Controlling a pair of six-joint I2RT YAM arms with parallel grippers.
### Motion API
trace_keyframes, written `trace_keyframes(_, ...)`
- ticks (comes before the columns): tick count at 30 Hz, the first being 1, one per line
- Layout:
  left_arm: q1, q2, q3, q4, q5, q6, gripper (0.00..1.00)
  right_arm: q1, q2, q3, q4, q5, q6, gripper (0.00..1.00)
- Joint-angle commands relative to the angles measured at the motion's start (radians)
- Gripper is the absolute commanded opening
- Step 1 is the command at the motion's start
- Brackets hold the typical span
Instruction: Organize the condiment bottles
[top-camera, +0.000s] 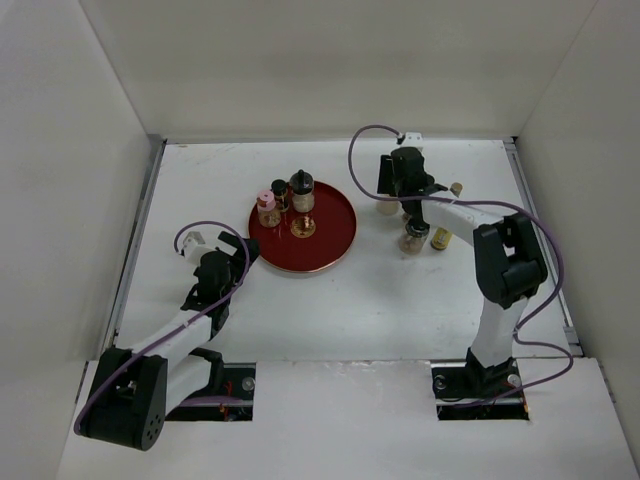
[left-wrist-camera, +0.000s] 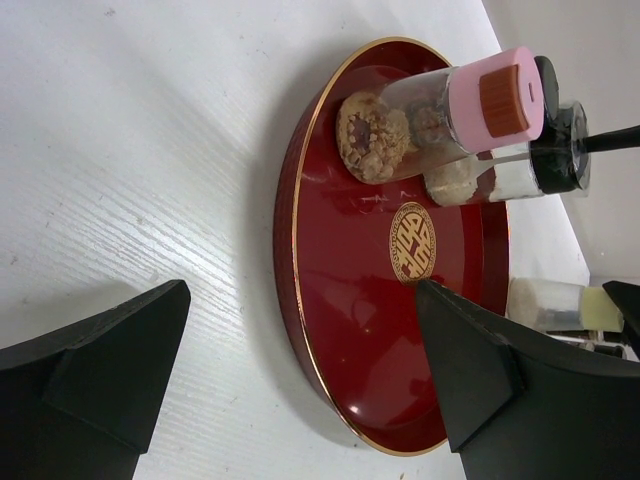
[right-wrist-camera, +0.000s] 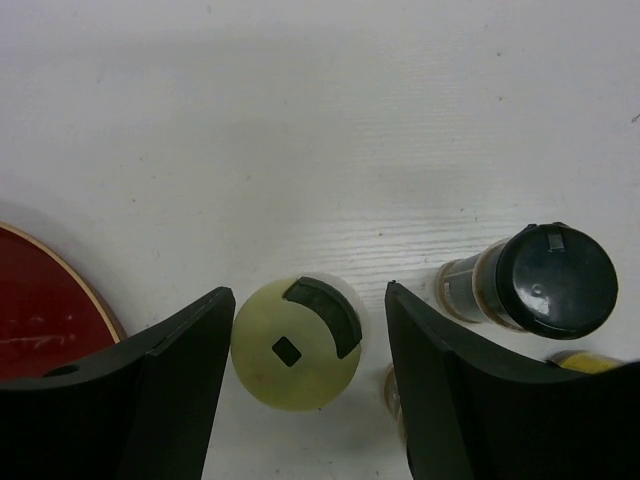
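Centring the cream-capped bottle on the table between the wide-spread jaws of the right gripper, probably lining up a pinch for carrying to the tray at its left. Leaving the black-capped bottle just right. Holding the left gripper wide, empty, facing the tray.

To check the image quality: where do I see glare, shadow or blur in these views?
Left wrist: white glare streaks on the glossy red tray. Right wrist: cream-capped bottle sharp, no glare. Top external: even, soft light, no hard shadows.
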Motion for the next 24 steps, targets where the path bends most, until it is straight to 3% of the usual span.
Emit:
trace_keyframes(1,-0.003,0.004,0.010,0.048,-0.001,0.000,1.00,0.013,0.023,0.061,-0.023,-0.024,-0.004,0.65)
trace_keyframes(5,-0.003,-0.008,0.010,0.048,-0.004,0.003,1.00,0.022,0.002,0.046,0.013,-0.007,0.019,0.49)
trace_keyframes(10,-0.003,-0.002,0.012,0.048,0.000,0.001,1.00,0.065,-0.095,0.032,0.101,0.022,0.002,0.41)
trace_keyframes(15,-0.006,0.007,0.012,0.048,-0.006,0.000,1.00,0.173,-0.150,0.049,0.132,0.018,-0.015,0.40)
trace_keyframes(24,0.000,-0.006,0.010,0.048,0.005,0.000,1.00,0.284,0.023,0.153,0.188,0.016,-0.020,0.41)
